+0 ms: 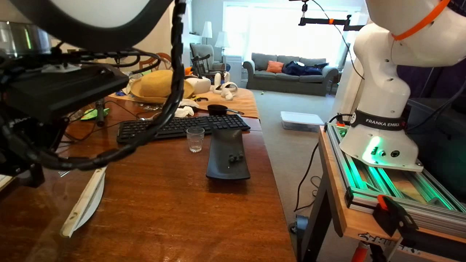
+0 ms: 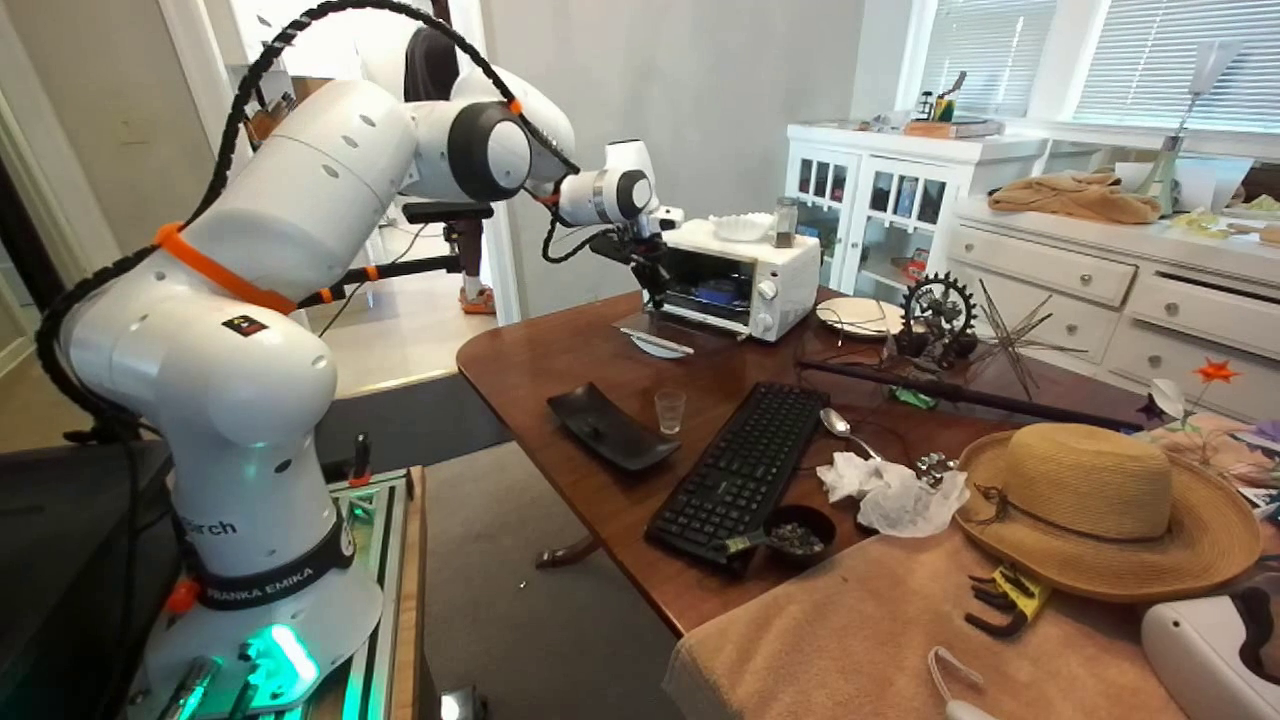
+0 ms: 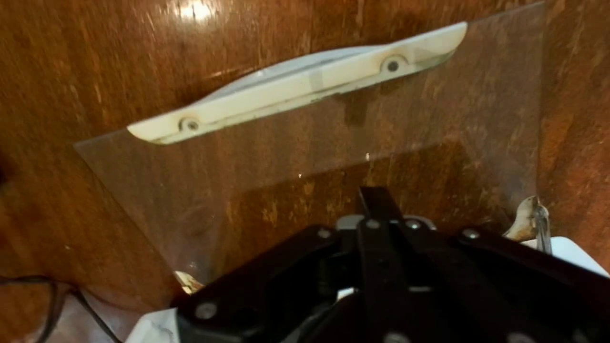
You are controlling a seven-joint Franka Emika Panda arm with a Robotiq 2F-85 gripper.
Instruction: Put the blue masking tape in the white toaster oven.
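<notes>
The white toaster oven [image 2: 797, 275] stands at the back of the table in an exterior view. Its glass door [image 3: 305, 152] is folded down, with the white handle [image 3: 305, 90] towards the top of the wrist view. The handle also shows in an exterior view [image 1: 84, 205]. A blue thing inside the oven is the blue masking tape [image 2: 717, 292], partly in shadow; the wrist view does not show it. My gripper [image 3: 376, 195] is shut and empty, above the lowered door and in front of the oven opening. It also shows in an exterior view [image 2: 655, 290].
A white bowl [image 2: 742, 227] and a glass jar [image 2: 786, 222] stand on the oven. A black curved tray [image 2: 610, 430], a small drinking glass [image 2: 670, 410] and a keyboard [image 2: 742, 465] are nearer on the table. A white plate [image 2: 862, 316] lies beside the oven.
</notes>
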